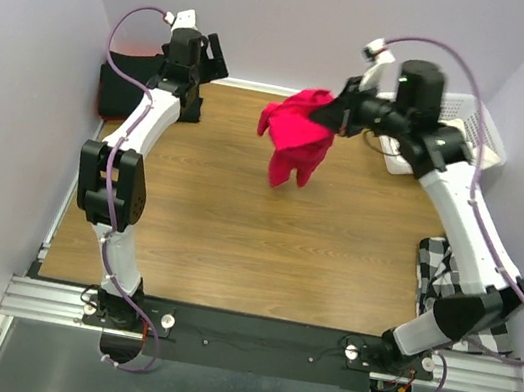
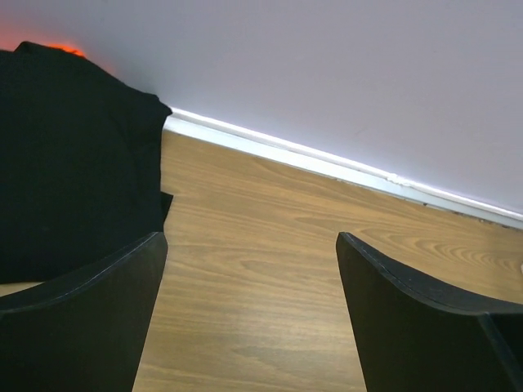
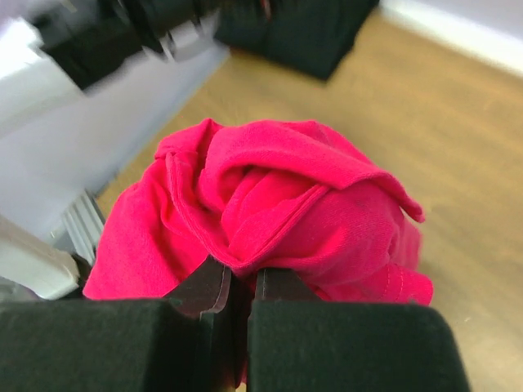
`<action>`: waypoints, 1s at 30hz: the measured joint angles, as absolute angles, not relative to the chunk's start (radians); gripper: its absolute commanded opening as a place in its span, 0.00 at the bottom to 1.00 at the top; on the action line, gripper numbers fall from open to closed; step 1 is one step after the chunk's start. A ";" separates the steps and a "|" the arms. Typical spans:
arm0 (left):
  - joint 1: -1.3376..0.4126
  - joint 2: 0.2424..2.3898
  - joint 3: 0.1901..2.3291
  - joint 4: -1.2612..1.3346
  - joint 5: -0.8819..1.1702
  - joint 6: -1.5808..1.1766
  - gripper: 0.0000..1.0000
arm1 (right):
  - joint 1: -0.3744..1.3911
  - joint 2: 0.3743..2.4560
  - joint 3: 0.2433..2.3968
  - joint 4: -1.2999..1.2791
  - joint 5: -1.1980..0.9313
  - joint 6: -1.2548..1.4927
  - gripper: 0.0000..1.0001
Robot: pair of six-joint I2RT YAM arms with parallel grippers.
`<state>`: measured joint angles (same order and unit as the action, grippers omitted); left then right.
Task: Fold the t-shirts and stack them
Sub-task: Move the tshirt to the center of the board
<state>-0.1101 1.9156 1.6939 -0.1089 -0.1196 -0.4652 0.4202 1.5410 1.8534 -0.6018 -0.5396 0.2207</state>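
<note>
Wood-grain laminate in a warm brown forms the flat tabletop (image 1: 234, 242), smooth and matte, closed in on three sides by plain pale-lilac walls (image 1: 293, 19). A narrow white baseboard strip (image 2: 327, 159) runs where the wall meets the wood. Along the bottom of the top view lies a ribbed aluminium rail (image 1: 247, 341) that carries both arm bases.

At upper centre of that view the right gripper (image 1: 336, 113) is pinched tight on the soft crimson-red t-shirt (image 1: 299, 142), which hangs bunched in loose folds above the wood, clear of the surface. The right wrist view shows the two black fingers pressed close together (image 3: 239, 282) with a fold of the red knit (image 3: 278, 204) caught between them, and a hemmed edge curling over the top of the bundle.

At upper left, the black t-shirt (image 1: 125, 81) lies in a dark, flat-looking heap in the corner against the wall. The left gripper (image 1: 191, 52) hangs just beside it, its curved matte-black jaws spread wide (image 2: 252, 238) with nothing between them but bare wood, the black fabric (image 2: 73, 163) at the left of that frame.

A white plastic lattice basket (image 1: 483, 123) stands at upper right, and a black-and-white checked cloth (image 1: 436, 273) lies at the right edge under the right arm.
</note>
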 measured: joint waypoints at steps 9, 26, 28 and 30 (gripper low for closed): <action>-0.091 1.916 1.711 -0.106 -0.109 -0.461 0.94 | 0.691 1.763 1.796 -0.632 -0.384 0.185 0.01; -0.070 1.916 1.657 -0.091 -0.066 -0.435 0.93 | 0.720 1.692 1.670 -0.477 0.048 0.181 0.01; -0.070 1.916 1.634 -0.088 -0.059 -0.434 0.93 | 0.703 1.714 1.615 -0.466 0.101 0.216 0.01; -0.070 1.916 1.611 -0.084 -0.048 -0.432 0.93 | 0.676 1.749 1.555 -0.456 0.157 0.273 0.01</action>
